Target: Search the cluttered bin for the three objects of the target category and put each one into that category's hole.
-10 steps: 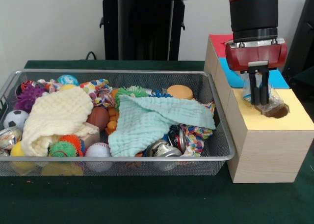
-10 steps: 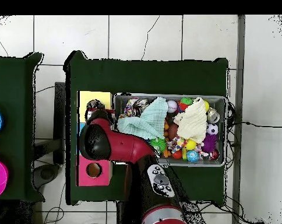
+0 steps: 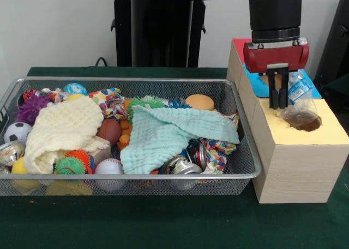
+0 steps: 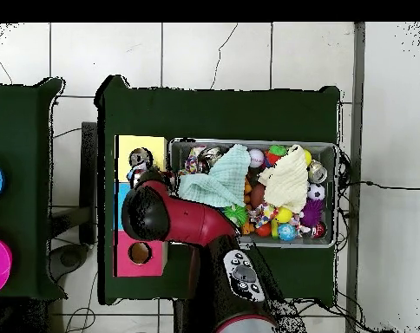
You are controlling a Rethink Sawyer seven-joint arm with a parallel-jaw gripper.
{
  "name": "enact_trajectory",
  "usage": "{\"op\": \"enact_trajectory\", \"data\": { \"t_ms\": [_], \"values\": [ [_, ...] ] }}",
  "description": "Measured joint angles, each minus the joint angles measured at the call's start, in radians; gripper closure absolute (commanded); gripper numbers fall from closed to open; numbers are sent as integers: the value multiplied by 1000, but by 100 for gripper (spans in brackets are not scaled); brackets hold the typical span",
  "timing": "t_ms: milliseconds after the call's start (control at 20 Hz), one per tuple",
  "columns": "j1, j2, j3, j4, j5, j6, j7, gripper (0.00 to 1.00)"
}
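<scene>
— Gripper [image 3: 278, 104] poised over the box [image 3: 294, 167], above its yellow hole [image 3: 308, 124]. Clamped or apart?

— Clamped. Clear bottle [image 3: 299, 106] slumped across that hole, half in, crumpled against the rim.

— Risk?

— Could snag there, or ride up with the claw if caught. Might also slide off the box top.

— And the bin [image 3: 136, 81]?

— Just beside the box, crammed with cloths and balls; likely hiding further targets.
</scene>
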Motion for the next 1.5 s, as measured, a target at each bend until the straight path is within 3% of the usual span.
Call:
{"op": "enact_trajectory", "data": {
  "t_ms": [150, 1200, 1250, 1500],
  "values": [
    [0, -5, -9, 17, -4, 36, 0, 100],
    [2, -15, -15, 33, -12, 37, 0, 100],
    [3, -18, -15, 34, -20, 38, 0, 0],
    [15, -22, -20, 36, -30, 50, 0, 0]
  ]
}}
